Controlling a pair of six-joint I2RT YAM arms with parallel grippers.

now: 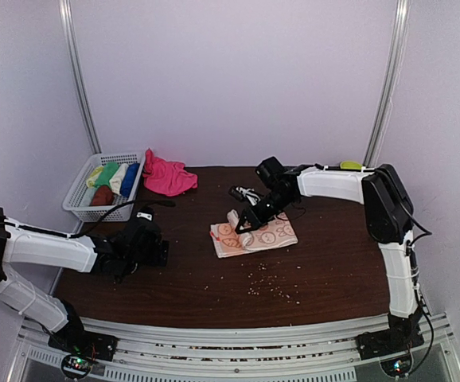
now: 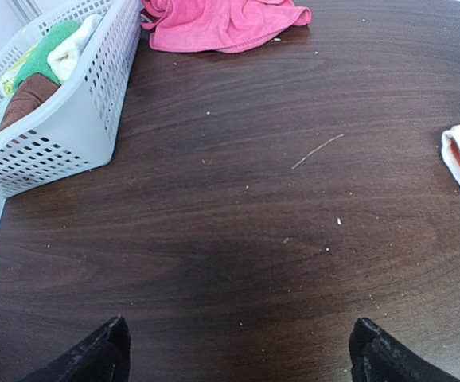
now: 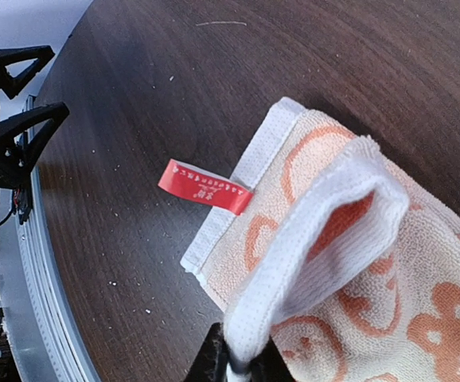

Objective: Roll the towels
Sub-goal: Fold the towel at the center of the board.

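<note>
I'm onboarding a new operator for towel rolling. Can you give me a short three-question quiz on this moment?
1. True or false: the pink towel lies inside the white basket.
2. What does the right gripper pinch? A) the basket's rim B) the lifted edge of the peach towel C) nothing
3. How do the jaws of the left gripper stand, and do they hold anything?

Key
1. False: it lies on the table beside the basket.
2. B.
3. Wide open, holding nothing.
</note>
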